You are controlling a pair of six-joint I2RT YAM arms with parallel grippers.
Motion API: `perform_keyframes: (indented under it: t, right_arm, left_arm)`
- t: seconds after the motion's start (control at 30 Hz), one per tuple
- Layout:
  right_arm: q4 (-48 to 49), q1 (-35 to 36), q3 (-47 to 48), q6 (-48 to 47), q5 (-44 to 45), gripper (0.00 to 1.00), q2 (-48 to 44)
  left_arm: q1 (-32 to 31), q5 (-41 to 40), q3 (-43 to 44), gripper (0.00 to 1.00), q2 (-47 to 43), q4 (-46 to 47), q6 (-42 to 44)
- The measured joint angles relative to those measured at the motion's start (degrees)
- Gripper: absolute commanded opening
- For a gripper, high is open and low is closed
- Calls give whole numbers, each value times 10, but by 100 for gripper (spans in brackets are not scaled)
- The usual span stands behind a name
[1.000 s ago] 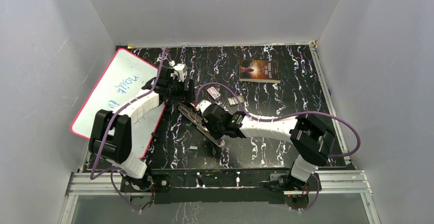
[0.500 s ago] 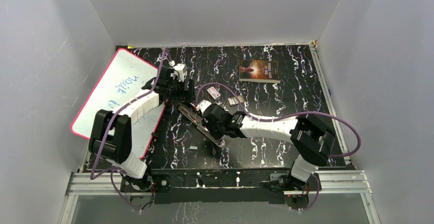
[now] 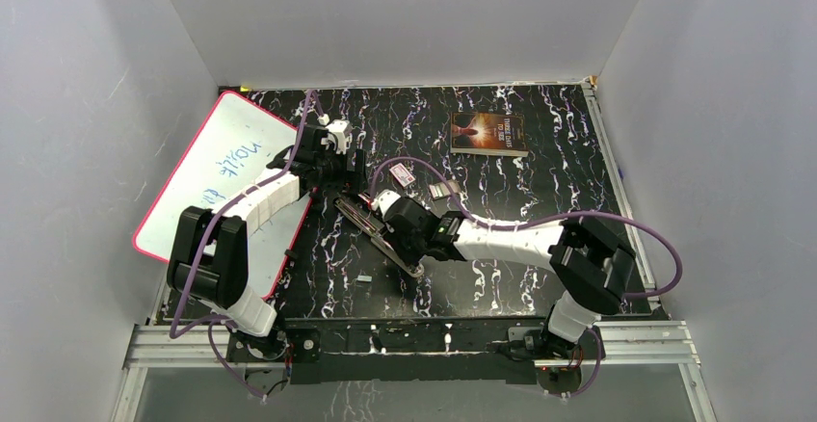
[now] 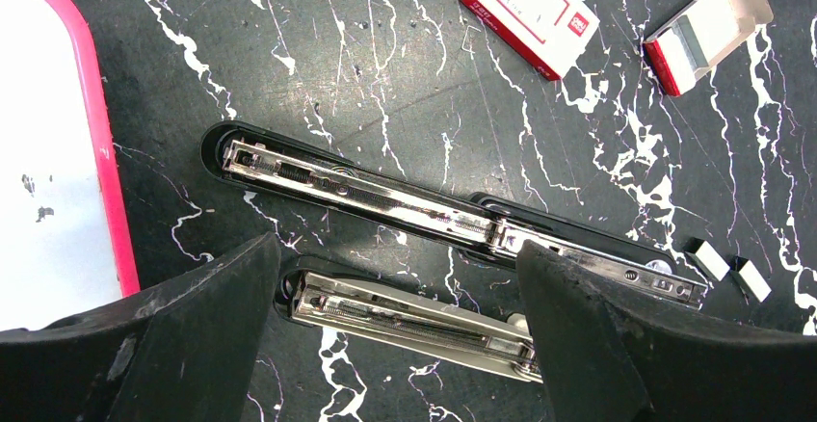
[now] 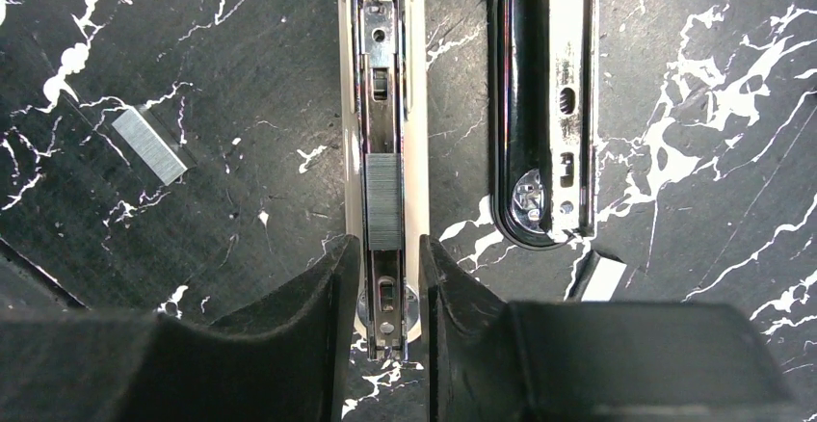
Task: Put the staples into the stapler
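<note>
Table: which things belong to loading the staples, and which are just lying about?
Job: stapler, staple strip in its channel, loose strips, staple boxes.
Lying about: black stapler, whiteboard, book.

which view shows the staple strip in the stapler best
Right wrist: the staple strip lies sharp in the stapler channel, just before the right tool. Left wrist and top views don't resolve it.

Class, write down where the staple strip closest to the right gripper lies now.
Right wrist view, centre: the staple strip lies in the open stapler's metal channel, just beyond the right gripper's fingertips and left of a second, black stapler.
</note>
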Motion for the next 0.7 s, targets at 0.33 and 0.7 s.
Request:
perform_keyframes:
  t: [0.33, 0.7]
  right_arm:
    - [46, -2, -10, 0, 19, 34, -42]
    - [66, -24, -8, -3, 5, 37, 1]
  left_arm:
    - [0, 0, 0, 92, 0, 0, 0]
    - [0, 0, 0, 92, 0, 0, 0]
